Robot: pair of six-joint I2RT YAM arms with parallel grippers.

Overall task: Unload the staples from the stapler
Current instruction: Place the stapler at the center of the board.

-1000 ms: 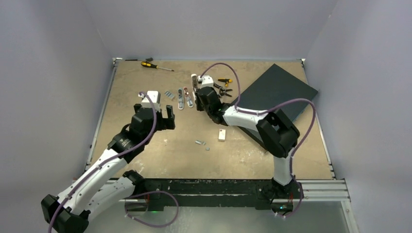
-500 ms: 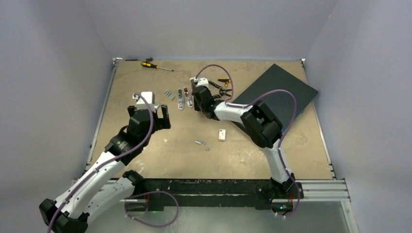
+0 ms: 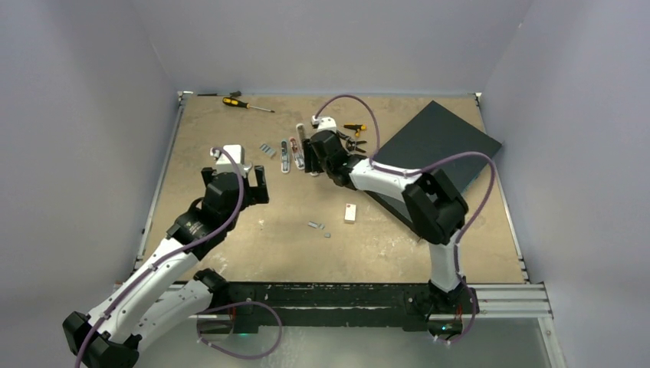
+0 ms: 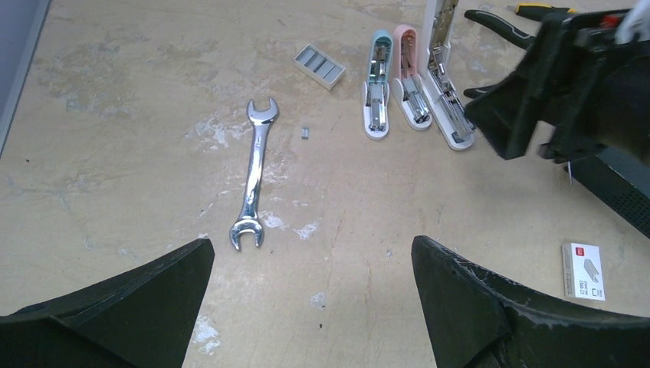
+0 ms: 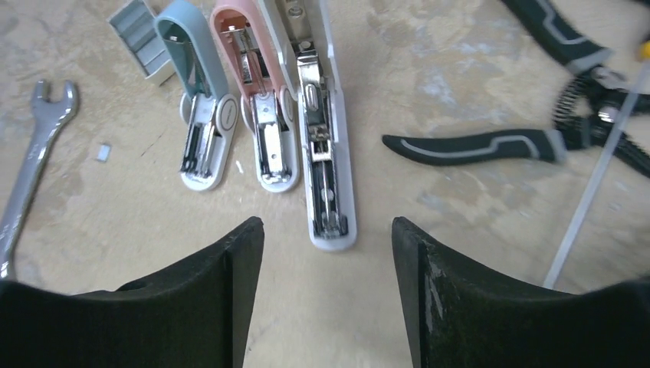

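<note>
My right fingers (image 5: 238,268) half-open, empty; white stapler (image 5: 322,153) just ahead, lengthwise away from me. Left fingers (image 4: 138,299) wide, empty, farther.

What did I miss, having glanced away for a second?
The right gripper opened its jaws over the white stapler; nothing is held now. The left gripper, open, shifted slightly left. The staples, wrench and box stayed put.
</note>
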